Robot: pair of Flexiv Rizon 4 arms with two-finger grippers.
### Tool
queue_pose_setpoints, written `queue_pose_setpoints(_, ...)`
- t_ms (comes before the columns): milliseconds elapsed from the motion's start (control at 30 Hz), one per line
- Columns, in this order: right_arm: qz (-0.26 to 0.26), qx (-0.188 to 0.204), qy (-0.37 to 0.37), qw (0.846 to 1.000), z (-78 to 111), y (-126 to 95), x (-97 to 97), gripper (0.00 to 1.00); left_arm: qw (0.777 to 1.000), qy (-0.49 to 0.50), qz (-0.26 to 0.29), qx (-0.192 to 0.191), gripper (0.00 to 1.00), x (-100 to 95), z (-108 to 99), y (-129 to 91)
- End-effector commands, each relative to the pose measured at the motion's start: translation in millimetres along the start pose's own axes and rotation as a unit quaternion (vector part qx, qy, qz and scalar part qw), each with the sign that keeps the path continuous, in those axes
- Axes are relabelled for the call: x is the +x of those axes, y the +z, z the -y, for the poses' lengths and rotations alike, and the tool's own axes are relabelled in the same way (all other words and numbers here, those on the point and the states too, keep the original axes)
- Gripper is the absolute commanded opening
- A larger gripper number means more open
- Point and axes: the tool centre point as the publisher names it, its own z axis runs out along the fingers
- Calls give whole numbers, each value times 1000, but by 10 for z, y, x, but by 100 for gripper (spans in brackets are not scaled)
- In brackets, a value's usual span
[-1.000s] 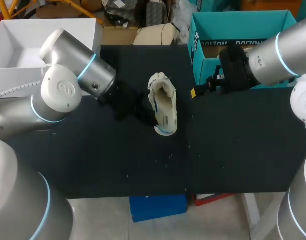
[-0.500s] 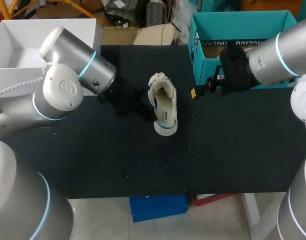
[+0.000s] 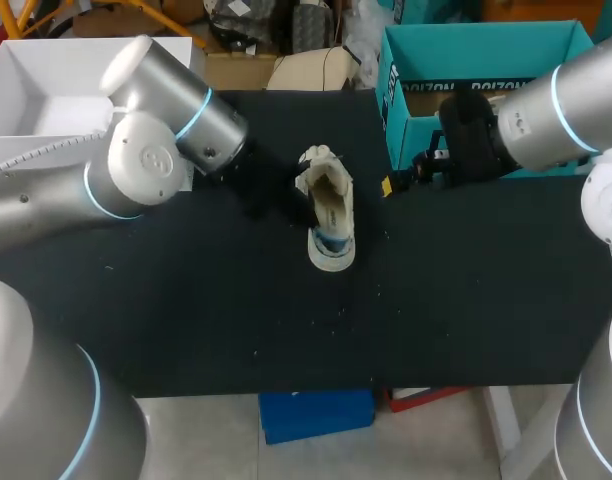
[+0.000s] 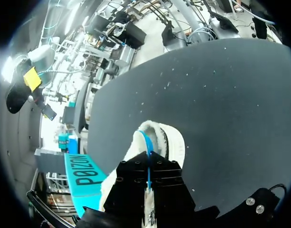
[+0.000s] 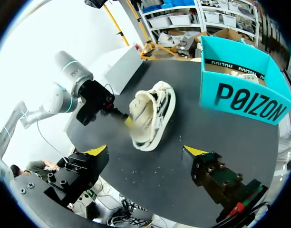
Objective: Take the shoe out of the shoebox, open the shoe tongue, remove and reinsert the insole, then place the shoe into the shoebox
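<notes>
Shoe (image 3: 328,215) lies mid-surface (image 3: 466,300), outside the shoebox (image 3: 476,60), long axis running fore-and-aft from you. Your left pincer (image 4: 148,166), nearly closed, pinches its insole. Your right pincer (image 5: 145,154) is wide open, empty and well apart.

I have the shoe (image 3: 328,205) out of its box and near the middle of the desk (image 3: 466,300). It is a cream-white sneaker with dark side markings and a touch of blue at its near end (lining or insole edge, I cannot tell). It sits tilted, its wide mouth turned away from the shoebox (image 3: 394,120) side. The shoebox is teal, upright and open-topped at the desk's far right edge, apart from the shoe, with something pale lying inside.
</notes>
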Motion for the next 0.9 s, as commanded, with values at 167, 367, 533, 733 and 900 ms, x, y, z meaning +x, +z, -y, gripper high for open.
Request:
queue_pose_setpoints(167, 2, 1, 0, 1000, -6, 6, 11, 100, 1000, 2, -22, -8, 0, -45, -148, 73)
queue_pose_setpoints(367, 2, 1, 0, 1000, -6, 6, 11, 100, 998, 17, -62, 1, 0, -68, -144, 135)
queue_pose_setpoints(533, 2, 1, 0, 1000, -6, 6, 11, 100, 989, 41, -137, 23, 0, -36, -96, 243)
queue_pose_setpoints(733, 2, 1, 0, 1000, -6, 6, 11, 100, 976, 54, -205, 58, 0, 36, -43, 386)
queue_pose_setpoints(900, 2, 1, 0, 1000, -6, 6, 11, 100, 973, 45, -213, 82, 24, 52, 36, 372)
